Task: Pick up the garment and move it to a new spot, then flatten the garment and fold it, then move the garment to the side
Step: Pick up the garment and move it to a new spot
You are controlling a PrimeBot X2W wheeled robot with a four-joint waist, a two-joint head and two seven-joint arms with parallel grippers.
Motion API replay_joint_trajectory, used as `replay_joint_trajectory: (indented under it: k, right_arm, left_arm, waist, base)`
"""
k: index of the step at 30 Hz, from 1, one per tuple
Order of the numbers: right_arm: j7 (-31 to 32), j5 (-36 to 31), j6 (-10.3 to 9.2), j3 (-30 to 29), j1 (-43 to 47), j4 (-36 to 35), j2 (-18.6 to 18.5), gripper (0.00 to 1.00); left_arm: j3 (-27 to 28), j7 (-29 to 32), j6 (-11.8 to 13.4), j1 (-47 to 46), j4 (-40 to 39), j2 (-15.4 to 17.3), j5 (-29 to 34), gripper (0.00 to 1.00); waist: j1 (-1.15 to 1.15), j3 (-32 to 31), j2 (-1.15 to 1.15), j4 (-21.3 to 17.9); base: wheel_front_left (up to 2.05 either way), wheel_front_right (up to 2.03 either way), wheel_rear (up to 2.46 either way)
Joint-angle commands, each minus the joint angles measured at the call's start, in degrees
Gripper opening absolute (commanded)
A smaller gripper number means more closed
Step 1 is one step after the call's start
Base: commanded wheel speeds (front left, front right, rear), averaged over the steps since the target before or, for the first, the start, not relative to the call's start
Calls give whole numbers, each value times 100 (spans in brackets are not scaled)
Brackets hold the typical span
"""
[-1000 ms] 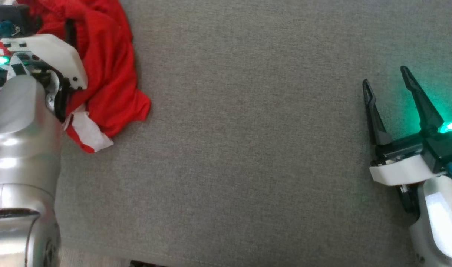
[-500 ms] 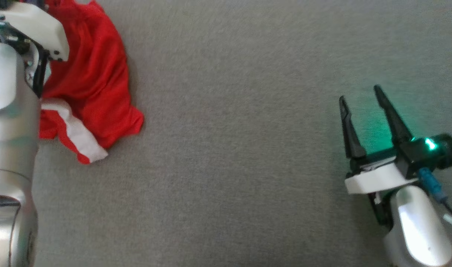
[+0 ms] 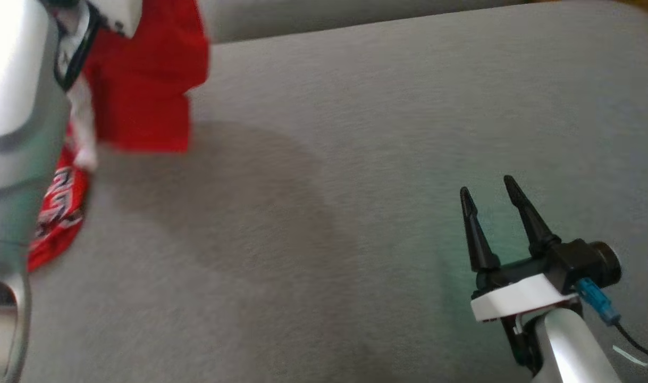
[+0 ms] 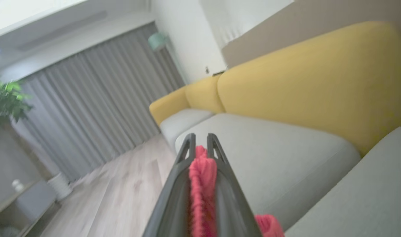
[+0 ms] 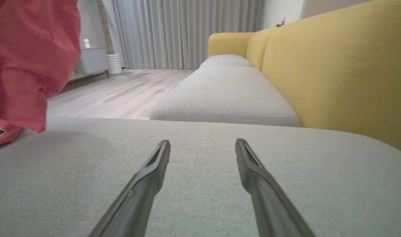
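Red garment (image 3: 143,90) hangs bunched from the left pincer (image 4: 201,138), which is clamped narrow on a fold of fabric, over the left end of the grey sofa cushion (image 3: 355,213). Its printed lower end trails at cushion level. Right pincer (image 3: 487,187) is wide & empty, low over the cushion's right side, well apart. Step in hand, prob.: pick-up & carry to a new spot. Next move calls for open cushion, then a release w/o bunching, ready for flattening.

Grey seat cushions (image 5: 226,95) lie along a yellow backrest (image 5: 335,65). Beyond them is a pale wood floor (image 5: 121,95), with full-length grey curtains (image 5: 187,33) and a low grey cabinet (image 5: 93,61) nearby.
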Motion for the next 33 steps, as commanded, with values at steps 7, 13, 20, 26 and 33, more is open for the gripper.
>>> replay_joint_trajectory:
  k: [7, 13, 20, 26, 33]
  right_arm:
    - [2, 383, -4, 328, -60, -236, 42, 100]
    - [2, 535, -4, 383, -83, -297, 43, 100]
    - [2, 568, -4, 281, -81, -289, 43, 100]
    - [2, 440, -4, 91, 111, -214, 43, 100]
    - [2, 291, -4, -223, 593, -135, 43, 100]
  left_arm:
    - [-356, 237, 11, -824, -938, 69, -482, 0]
    - [-919, 183, 10, 165, -966, -16, -1001, 0]
    - [-1389, -797, 227, 2612, -476, -266, -1294, 0]
    - [-1276, -1689, 787, 3696, -196, -729, -1401, 100]
    - [-121, -1783, 1543, 5262, -1631, -931, -891, 100]
  waist:
    - [1, -408, 0, -1453]
    - [1, -224, 0, -1670]
    - [1, -29, 0, -1510]
    - [1, -172, 0, -1112]
    - [1, -734, 0, -382]
  base:
    - [0, 0, 0]
    - [0, 0, 0]
    - [0, 0, 0]
    - [0, 0, 0]
    - [0, 0, 0]
